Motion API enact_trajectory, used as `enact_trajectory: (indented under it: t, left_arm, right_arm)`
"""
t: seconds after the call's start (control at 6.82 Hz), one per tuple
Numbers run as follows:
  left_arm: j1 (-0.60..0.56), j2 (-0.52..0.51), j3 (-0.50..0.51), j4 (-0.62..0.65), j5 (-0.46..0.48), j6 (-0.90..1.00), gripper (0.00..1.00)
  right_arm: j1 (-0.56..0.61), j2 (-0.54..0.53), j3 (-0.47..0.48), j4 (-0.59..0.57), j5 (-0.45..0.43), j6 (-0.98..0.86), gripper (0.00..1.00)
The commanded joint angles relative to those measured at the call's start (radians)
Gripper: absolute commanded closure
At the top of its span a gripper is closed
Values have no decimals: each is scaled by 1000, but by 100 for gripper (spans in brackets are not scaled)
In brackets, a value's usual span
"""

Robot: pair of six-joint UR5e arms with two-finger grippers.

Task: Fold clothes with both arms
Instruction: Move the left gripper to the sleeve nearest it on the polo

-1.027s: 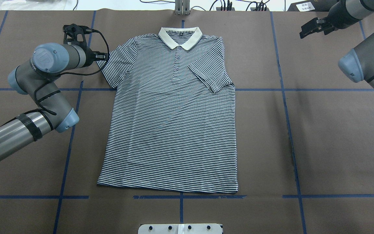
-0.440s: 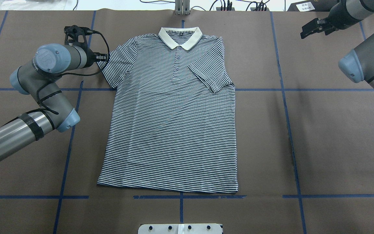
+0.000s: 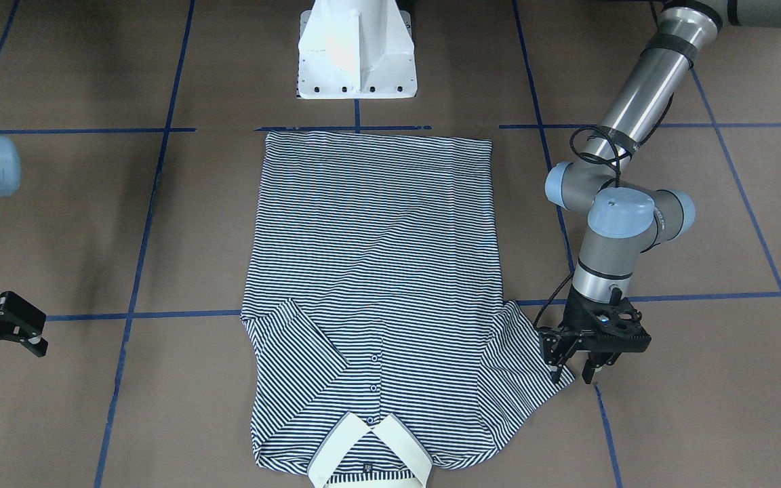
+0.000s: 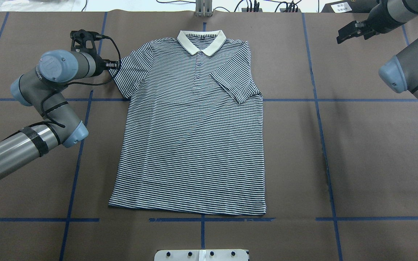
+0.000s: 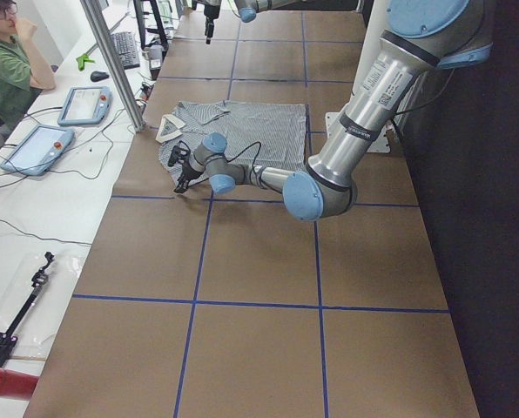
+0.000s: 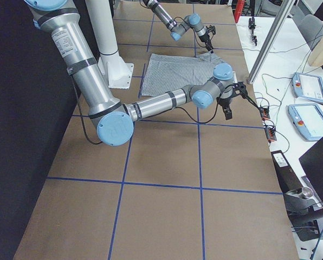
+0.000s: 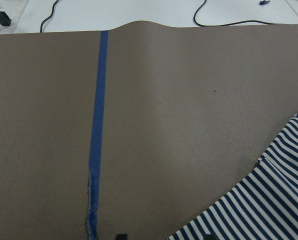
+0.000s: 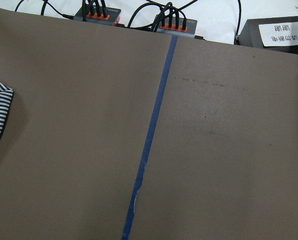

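The striped polo shirt (image 4: 191, 145) lies flat, front up, with its cream collar (image 4: 201, 41) at the far edge; it also shows in the front-facing view (image 3: 373, 237). The sleeve on my right side is folded in over the chest (image 4: 236, 85). The other sleeve (image 4: 132, 72) is spread out. My left gripper (image 3: 573, 373) points down, open, at that sleeve's outer edge, one finger (image 3: 556, 369) on the hem. The left wrist view shows the sleeve (image 7: 259, 200) at its lower right. My right gripper (image 4: 339, 34) is open and empty above the far right corner, well away from the shirt.
Brown paper with blue tape lines (image 4: 318, 108) covers the table. The white pedestal base (image 3: 356, 54) stands at the near edge. A metal post (image 4: 203, 9) and power strips with cables (image 8: 96, 12) sit along the far edge. An operator (image 5: 7, 70) sits beyond it.
My right gripper has stayed above the far right corner. My left arm has barely shifted at the sleeve edge. The shirt has not moved.
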Motion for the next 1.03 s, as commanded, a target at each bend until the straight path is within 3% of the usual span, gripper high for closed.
enact_trajectory:
  t: [0.0, 0.15, 0.29, 0.88]
  left_arm:
    - [0, -4, 4, -8, 0, -4, 55]
    - [0, -4, 4, -8, 0, -4, 66]
    - [0, -5, 4, -8, -2, -4, 100]
    - [0, -5, -7, -14, -9, -6, 100]
  right_arm:
    - [0, -8, 3, 0, -1, -1, 0]
    - [0, -8, 3, 0, -1, -1, 0]
    - [0, -9, 3, 0, 0, 1, 0]
    - [0, -9, 5, 0, -1, 1, 0]
